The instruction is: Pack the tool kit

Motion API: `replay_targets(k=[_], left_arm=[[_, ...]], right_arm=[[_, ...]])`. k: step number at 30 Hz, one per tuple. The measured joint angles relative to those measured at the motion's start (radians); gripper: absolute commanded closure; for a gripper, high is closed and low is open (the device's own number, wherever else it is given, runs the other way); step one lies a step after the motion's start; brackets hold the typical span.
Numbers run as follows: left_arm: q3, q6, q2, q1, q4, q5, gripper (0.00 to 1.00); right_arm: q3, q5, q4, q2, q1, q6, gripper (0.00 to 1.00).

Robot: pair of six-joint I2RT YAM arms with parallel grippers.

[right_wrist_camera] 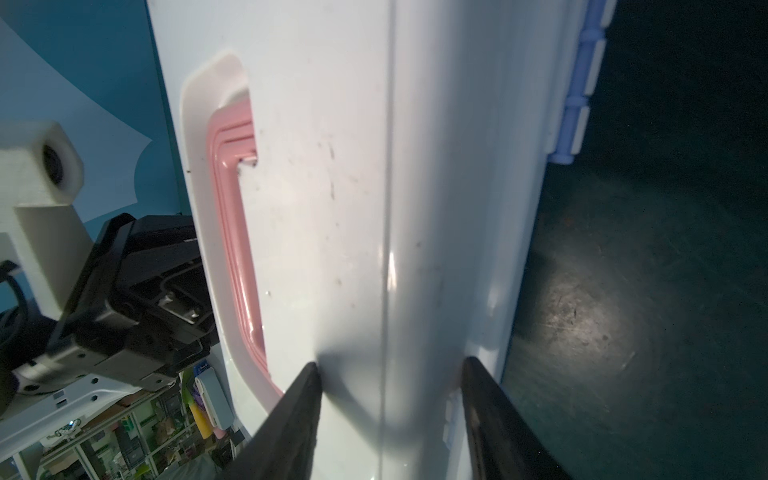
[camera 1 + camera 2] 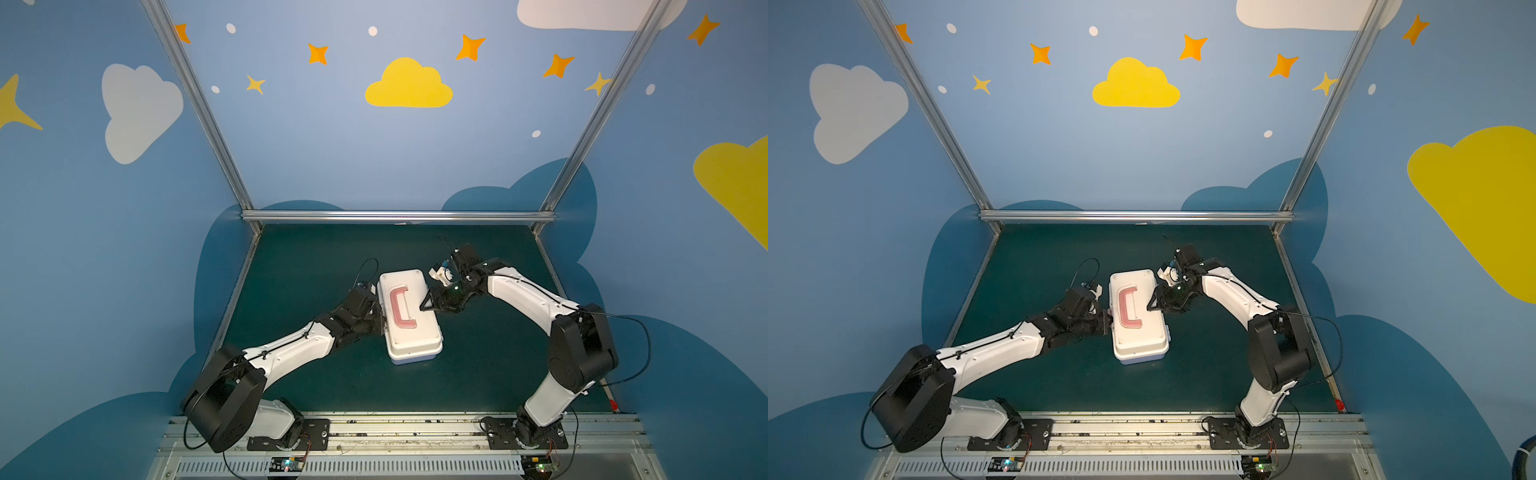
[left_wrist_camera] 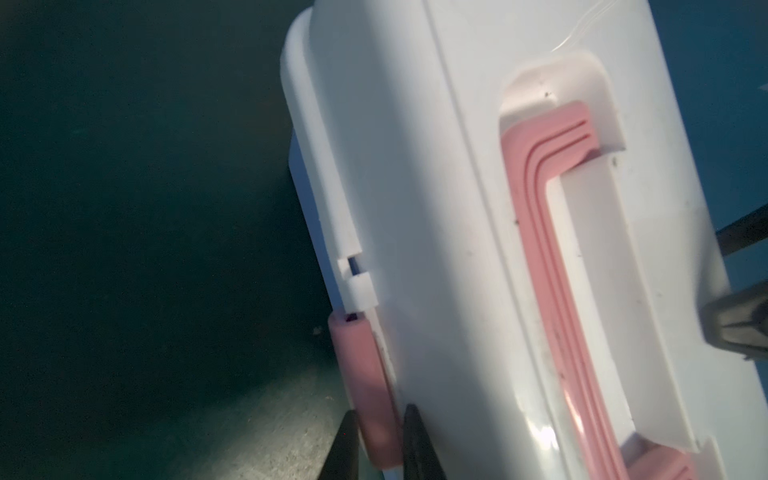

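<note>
The tool kit [image 2: 415,340] [image 2: 1138,338] lies closed on the green mat in both top views, its white lid up and the pink handle [image 2: 401,307] [image 2: 1129,308] folded flat in its recess. My left gripper [image 2: 381,322] [image 2: 1109,320] [image 3: 380,409] is at the box's left long side, its two fingers closed around the pink latch [image 3: 365,374]. My right gripper [image 2: 424,307] [image 2: 1149,308] [image 1: 390,365] is open over the lid's right part. One of its fingertips [image 1: 311,372] rests on the lid top and the other is at the lid's edge on the hinge [image 1: 577,95] side. No loose tools show.
The dark green mat [image 2: 316,266] is bounded by aluminium frame rails [image 2: 399,216] at the back and sides, with the arms' base rail [image 2: 399,432] along the front. The left arm's wrist and its white camera housing [image 1: 41,166] stand close beside the box.
</note>
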Motion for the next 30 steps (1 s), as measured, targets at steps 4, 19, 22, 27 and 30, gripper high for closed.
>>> replay_targets(k=[4, 19, 22, 27, 30], left_arm=[[-0.069, -0.023, -0.059, 0.039, -0.074, -0.109, 0.61], [-0.212, 0.018, -0.192, 0.113, -0.04, -0.138, 0.38], [-0.275, 0.031, -0.303, 0.11, 0.042, -0.103, 0.46], [-0.303, 0.054, -0.357, 0.109, 0.153, -0.047, 0.56], [-0.268, 0.09, -0.277, 0.109, 0.173, 0.011, 0.61]], right_arm=[[0.002, 0.001, -0.002, 0.001, 0.0, -0.001, 0.47], [0.006, 0.003, -0.008, 0.003, 0.0, -0.003, 0.46], [0.006, 0.003, -0.008, 0.003, 0.0, -0.003, 0.46], [0.008, 0.003, -0.009, 0.004, 0.0, -0.003, 0.46], [0.012, 0.002, -0.013, 0.008, 0.0, -0.003, 0.46]])
